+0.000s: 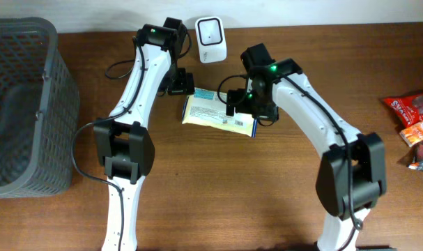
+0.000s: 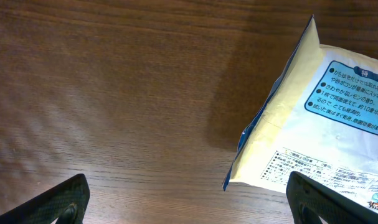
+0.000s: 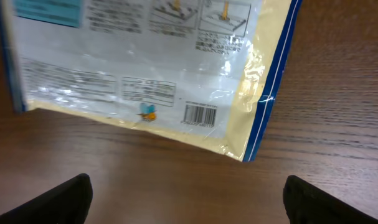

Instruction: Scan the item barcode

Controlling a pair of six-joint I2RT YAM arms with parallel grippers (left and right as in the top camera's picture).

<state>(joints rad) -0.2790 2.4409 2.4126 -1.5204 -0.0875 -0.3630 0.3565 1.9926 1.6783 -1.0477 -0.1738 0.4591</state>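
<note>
Left hand (image 2: 187,199) and right hand (image 3: 185,199) gape apart above the packet (image 1: 214,116), which lies outside the grey basket (image 1: 63,97).

On the wooden table (image 1: 218,202), a grey mesh basket (image 1: 61,104) stands far left and red snack packets (image 1: 414,125) lie far right

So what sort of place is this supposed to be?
Probably a mock shop checkout on a wooden table: a white barcode scanner stands at the back, a packet with a printed barcode lies before it, and a grey plastic basket sits alongside.
</note>
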